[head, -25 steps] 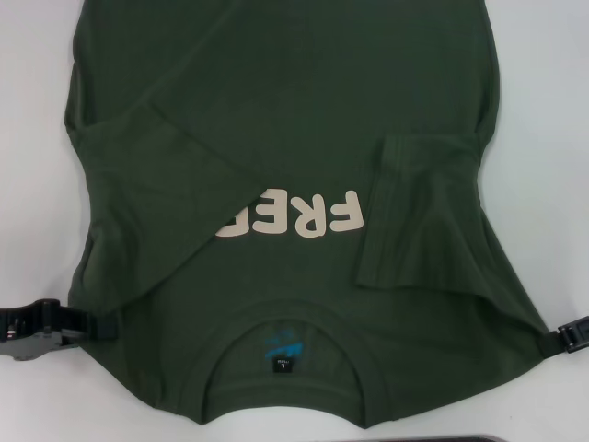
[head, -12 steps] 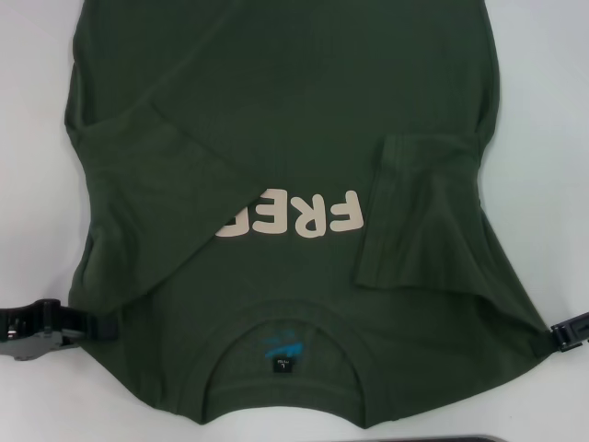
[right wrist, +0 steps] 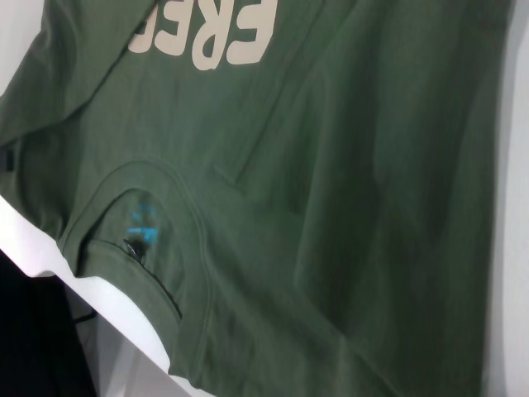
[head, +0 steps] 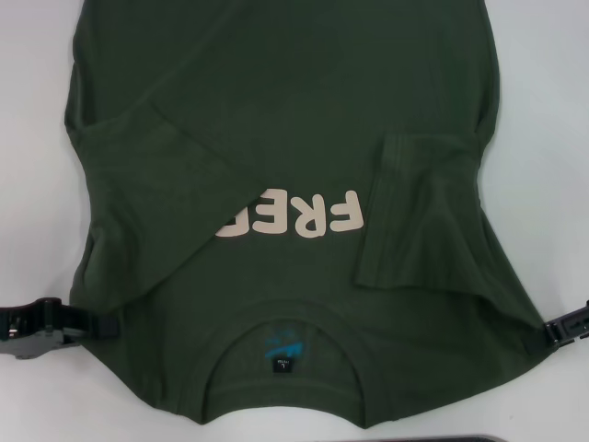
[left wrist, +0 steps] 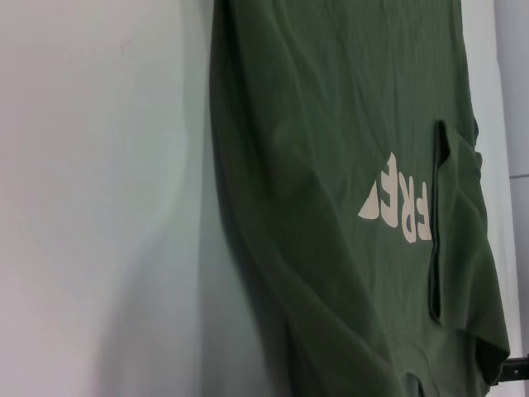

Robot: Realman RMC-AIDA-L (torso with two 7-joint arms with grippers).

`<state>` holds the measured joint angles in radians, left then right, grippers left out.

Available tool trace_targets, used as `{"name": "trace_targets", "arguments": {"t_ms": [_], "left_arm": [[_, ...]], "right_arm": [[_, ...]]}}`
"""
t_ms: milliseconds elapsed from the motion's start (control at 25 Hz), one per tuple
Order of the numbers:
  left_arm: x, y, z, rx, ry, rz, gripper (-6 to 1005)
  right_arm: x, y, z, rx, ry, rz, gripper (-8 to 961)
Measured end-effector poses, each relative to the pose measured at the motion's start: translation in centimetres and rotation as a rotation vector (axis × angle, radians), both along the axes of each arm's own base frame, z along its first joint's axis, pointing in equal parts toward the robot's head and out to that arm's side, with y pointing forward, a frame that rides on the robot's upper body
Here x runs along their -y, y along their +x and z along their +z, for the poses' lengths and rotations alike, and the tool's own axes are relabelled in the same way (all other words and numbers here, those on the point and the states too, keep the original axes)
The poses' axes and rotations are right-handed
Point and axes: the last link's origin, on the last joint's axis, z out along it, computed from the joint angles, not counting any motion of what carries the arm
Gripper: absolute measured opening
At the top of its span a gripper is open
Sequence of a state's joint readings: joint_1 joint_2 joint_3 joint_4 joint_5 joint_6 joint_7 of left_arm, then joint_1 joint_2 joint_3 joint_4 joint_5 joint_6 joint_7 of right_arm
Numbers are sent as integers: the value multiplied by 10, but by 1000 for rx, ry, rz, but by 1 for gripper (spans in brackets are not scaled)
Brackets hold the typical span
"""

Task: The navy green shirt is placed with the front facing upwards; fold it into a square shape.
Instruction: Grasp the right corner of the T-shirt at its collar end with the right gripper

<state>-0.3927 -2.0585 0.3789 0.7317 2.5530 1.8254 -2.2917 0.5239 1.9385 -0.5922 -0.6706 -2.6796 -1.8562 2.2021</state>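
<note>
Currently the navy green shirt, a large dark olive cotton short-sleeved T-shirt, lies front up on the plain white surface and fills most of the head view. Its ribbed round collar sits at the near edge, toward the robot, with a small black neck label and a patch of blue print inside it. Cream block lettering runs across the chest just beyond the collar, upside down from the head camera; only "FRE" shows. Left sleeve is folded inward over the chest, its hem covering the rest of the lettering. Right sleeve is also folded inward, its edge just beside the "F" and not covering it. Body of the shirt runs away from the collar past the far edge of view. Left gripper, black, sits low at the left shoulder seam beside the collar, its tip touching the cloth edge; cannot tell how its jaws stand or whether cloth is pinched. Right gripper, black, sits at the right shoulder edge, mostly out of view; its jaws cannot be read either. Wrist views show mostly shirt fabric and surface.
</note>
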Motion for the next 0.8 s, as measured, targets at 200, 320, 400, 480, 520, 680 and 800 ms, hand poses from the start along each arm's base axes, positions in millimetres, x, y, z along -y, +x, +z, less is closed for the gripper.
{"name": "trace_targets", "arguments": {"t_ms": [200, 320, 400, 480, 520, 680, 800], "left_arm": [[-1, 1, 0, 0, 0, -2, 7], [-1, 1, 0, 0, 0, -4, 7], [-2, 1, 0, 0, 0, -5, 7], [-2, 1, 0, 0, 0, -6, 7], [-2, 2, 0, 0, 0, -6, 7], [-3, 2, 0, 1, 0, -5, 7], [-3, 2, 0, 1, 0, -4, 7]], "right_arm": [[-2, -2, -1, -2, -1, 6, 915], [-3, -3, -3, -3, 0, 8, 914], [-4, -3, -4, -5, -2, 8, 914], [-5, -4, -5, -5, -4, 9, 914], [-5, -4, -5, -4, -6, 10, 914], [-3, -2, -3, 0, -4, -3, 914], [-2, 1, -1, 6, 4, -26, 914]]}}
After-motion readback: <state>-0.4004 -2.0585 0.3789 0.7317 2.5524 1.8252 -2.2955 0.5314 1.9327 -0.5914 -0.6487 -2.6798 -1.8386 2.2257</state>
